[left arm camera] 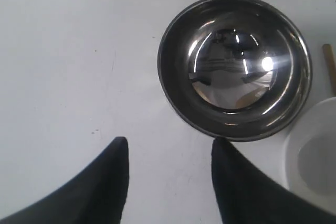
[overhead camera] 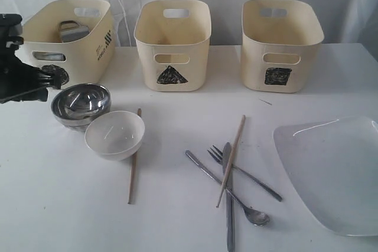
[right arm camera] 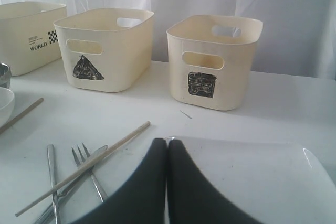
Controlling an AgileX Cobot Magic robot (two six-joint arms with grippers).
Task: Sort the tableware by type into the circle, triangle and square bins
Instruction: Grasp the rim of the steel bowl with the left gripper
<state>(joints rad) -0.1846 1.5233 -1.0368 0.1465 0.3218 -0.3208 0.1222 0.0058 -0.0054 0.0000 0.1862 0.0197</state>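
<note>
My left gripper (left arm camera: 170, 145) is open above bare table, well higher than the rim of the steel bowl (left arm camera: 233, 66); its arm (overhead camera: 20, 81) shows at the exterior view's left edge. The white bowl (overhead camera: 115, 134) touches the steel bowl (overhead camera: 81, 104). A steel mug (overhead camera: 71, 30) lies in the left bin (overhead camera: 88, 45), whose mark is partly hidden. The triangle bin (overhead camera: 172, 45) and square bin (overhead camera: 280, 45) look empty. Fork (overhead camera: 242, 172), knife (overhead camera: 228, 205), spoon (overhead camera: 257, 216) and one chopstick (overhead camera: 231, 159) lie crossed; the other chopstick (overhead camera: 134, 154) is beside the white bowl. My right gripper (right arm camera: 168, 142) is shut, empty, in front of the plate (right arm camera: 252, 177).
A white curtain hangs behind the bins. The plate (overhead camera: 333, 172) lies at the table's right side. The left bin (right arm camera: 26, 30) carries a "WORLD" label on its side. A small dark sliver (overhead camera: 264, 101) lies in front of the square bin.
</note>
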